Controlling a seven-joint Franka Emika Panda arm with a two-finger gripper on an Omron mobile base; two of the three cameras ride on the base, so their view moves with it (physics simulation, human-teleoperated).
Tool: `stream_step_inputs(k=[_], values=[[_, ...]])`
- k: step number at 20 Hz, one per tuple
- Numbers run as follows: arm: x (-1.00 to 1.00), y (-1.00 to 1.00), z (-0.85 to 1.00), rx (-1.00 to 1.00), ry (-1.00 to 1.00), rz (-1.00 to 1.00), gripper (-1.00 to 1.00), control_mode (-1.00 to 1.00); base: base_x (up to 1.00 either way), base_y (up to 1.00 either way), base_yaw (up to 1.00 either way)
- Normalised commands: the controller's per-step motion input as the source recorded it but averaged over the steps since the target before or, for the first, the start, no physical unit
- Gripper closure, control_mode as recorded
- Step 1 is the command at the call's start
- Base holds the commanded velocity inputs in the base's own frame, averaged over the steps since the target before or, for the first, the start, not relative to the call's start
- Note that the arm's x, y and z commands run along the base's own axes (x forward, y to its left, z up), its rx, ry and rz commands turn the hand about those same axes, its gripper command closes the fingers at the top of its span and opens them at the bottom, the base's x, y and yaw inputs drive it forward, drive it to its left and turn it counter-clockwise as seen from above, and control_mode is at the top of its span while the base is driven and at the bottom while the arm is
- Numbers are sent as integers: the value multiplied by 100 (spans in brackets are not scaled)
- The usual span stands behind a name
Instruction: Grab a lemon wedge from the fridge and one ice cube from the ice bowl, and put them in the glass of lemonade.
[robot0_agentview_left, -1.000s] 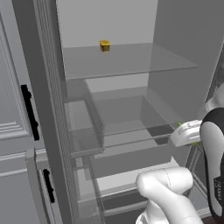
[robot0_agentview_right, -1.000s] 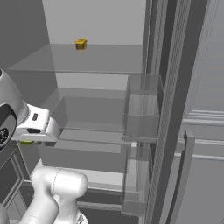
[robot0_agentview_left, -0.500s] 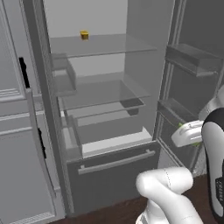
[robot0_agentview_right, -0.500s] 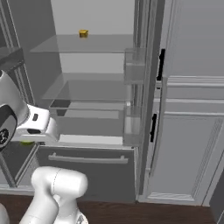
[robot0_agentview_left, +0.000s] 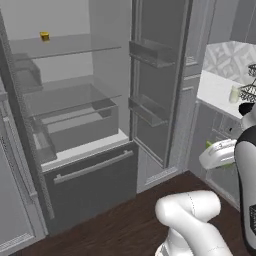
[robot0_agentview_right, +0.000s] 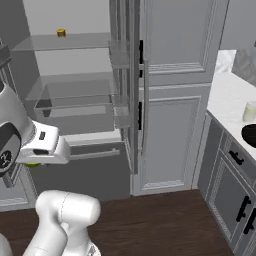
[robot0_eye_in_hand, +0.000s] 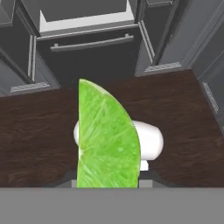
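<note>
the lemon wedge (robot0_eye_in_hand: 105, 138) stands upright between the gripper's jaws in the hand view, its green flesh facing the camera and its lower end down where the finger tips rise, so the gripper (robot0_eye_in_hand: 107, 183) is closed on it. in the left base view a sliver of the same green shows just beside the white hand at the right.

the fridge (robot0_agentview_left: 75, 125) stands wide open, doors swung out and clear shelves bare apart from a small yellow item (robot0_agentview_left: 45, 36) on the top shelf. the robot is well apart from it, over the dark wood floor (robot0_eye_in_hand: 183, 122), with the lower drawer (robot0_agentview_left: 92, 170) shut.

judging by this, the fetch from the fridge is done and the carrying step is in hand. the glass of lemonade (robot0_agentview_left: 234, 94) stands on the white counter (robot0_agentview_left: 215, 90) to the right, near a wire basket (robot0_agentview_left: 248, 85); in the right base view it sits just beyond a dark bowl (robot0_agentview_right: 249, 135), probably the ice bowl, though its contents cannot be made out.

the next move calls for bringing the base closer to that counter, lifting the wedge above the glass rim, and releasing only once it is centred over the small opening. the ice cube is not yet fetched.
</note>
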Motion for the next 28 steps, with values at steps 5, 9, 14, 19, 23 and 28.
stream_step_inputs(k=[5, 9, 14, 19, 23, 28], values=[[0, 0, 0, 0, 0, 0, 100, 100, -38, -3, -43], [0, 0, 0, 0, 0, 0, 100, 100, -42, -39, -31], [0, 0, 0, 0, 0, 0, 100, 100, 4, -43, -2], [0, 0, 0, 0, 0, 0, 100, 100, 42, -73, 0], [0, 0, 0, 0, 0, 0, 100, 100, 16, -61, -1], [0, 0, 0, 0, 0, 0, 100, 100, 46, -73, -1]])
